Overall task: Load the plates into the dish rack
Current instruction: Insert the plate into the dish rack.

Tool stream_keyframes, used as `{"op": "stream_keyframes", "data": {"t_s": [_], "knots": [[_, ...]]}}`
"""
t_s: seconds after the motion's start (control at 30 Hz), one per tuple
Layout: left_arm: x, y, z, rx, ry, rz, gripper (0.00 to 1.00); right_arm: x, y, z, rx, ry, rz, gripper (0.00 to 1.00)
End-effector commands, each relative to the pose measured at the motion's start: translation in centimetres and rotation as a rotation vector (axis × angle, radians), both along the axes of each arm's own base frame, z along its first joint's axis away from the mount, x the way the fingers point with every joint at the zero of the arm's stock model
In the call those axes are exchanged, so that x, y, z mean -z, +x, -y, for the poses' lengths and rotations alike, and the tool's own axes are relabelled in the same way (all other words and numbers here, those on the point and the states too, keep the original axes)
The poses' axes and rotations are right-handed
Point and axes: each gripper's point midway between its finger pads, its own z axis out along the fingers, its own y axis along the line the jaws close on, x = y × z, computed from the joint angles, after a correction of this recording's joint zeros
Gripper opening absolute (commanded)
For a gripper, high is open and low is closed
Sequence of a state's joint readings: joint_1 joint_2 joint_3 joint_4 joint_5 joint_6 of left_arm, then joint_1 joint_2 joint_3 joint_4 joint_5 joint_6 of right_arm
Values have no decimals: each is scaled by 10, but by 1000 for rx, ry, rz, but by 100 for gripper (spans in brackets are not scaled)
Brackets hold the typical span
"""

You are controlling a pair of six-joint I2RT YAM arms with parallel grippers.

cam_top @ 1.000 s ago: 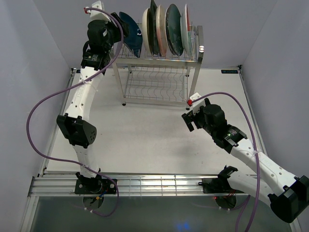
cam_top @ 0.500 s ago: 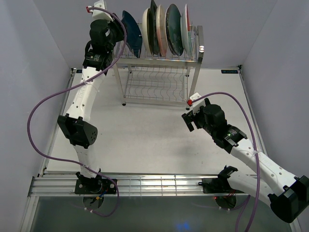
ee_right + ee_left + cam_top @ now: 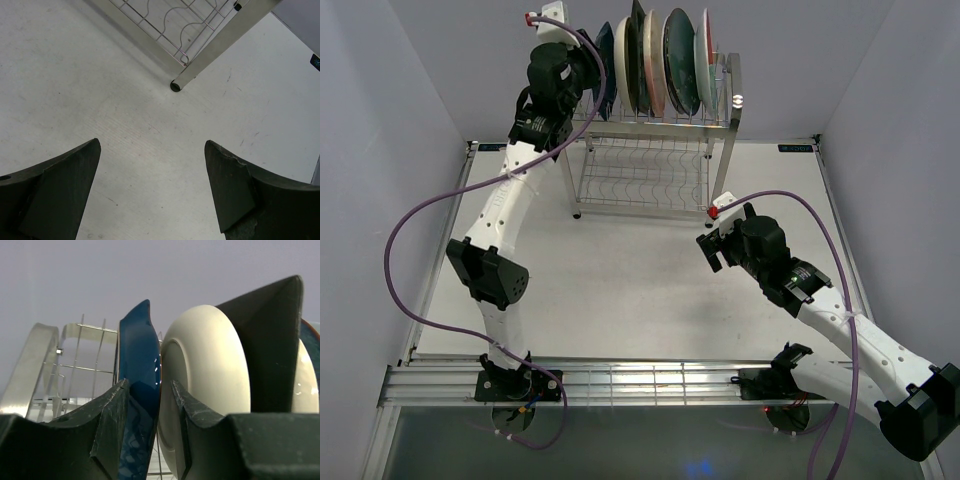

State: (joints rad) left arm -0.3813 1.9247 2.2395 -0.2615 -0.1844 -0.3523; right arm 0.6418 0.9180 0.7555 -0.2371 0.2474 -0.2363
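A dark blue plate (image 3: 142, 350) stands on edge between the fingers of my left gripper (image 3: 149, 382), which is part open around it. From above, that gripper (image 3: 588, 72) is around the blue plate (image 3: 605, 55) at the left end of the dish rack's (image 3: 650, 165) upper shelf. The blue plate stands close beside a cream plate (image 3: 623, 60), also seen as the cream plate (image 3: 210, 365) in the left wrist view. Several more plates (image 3: 680, 60) stand in the slots to the right. My right gripper (image 3: 713, 250) hovers open over bare table, nothing between its fingers (image 3: 152, 142).
The rack's lower shelf (image 3: 645, 180) holds nothing. Its front right leg (image 3: 220, 45) stands just beyond my right gripper. A dark plate (image 3: 270, 340) stands behind the cream one. Grey walls close in on the left, right and back of the table (image 3: 620, 290).
My left gripper has moved the dark blue plate rightward, from tilted in the left end of the rack to upright against the cream plate, and its jaws have narrowed. The right arm has not moved.
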Motion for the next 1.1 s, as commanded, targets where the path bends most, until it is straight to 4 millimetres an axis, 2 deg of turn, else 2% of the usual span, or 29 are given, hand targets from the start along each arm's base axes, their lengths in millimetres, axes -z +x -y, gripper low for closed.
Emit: {"op": "stream_keyframes", "data": {"t_s": [0.0, 0.3, 0.53, 0.9, 1.07], "knots": [[-34, -26, 2, 26, -23, 45, 49, -23, 4, -5, -4, 40, 50, 90], [-22, -23, 7, 39, -34, 12, 52, -24, 4, -4, 2, 44, 53, 90], [-36, -34, 3, 40, -50, 33, 65, -24, 4, -4, 2, 40, 55, 90], [-49, -50, -4, 36, -81, 45, 76, -23, 5, -3, 8, 36, 53, 90], [-56, -61, -15, 14, -103, 50, 78, -23, 6, -2, 11, 30, 56, 90]]}}
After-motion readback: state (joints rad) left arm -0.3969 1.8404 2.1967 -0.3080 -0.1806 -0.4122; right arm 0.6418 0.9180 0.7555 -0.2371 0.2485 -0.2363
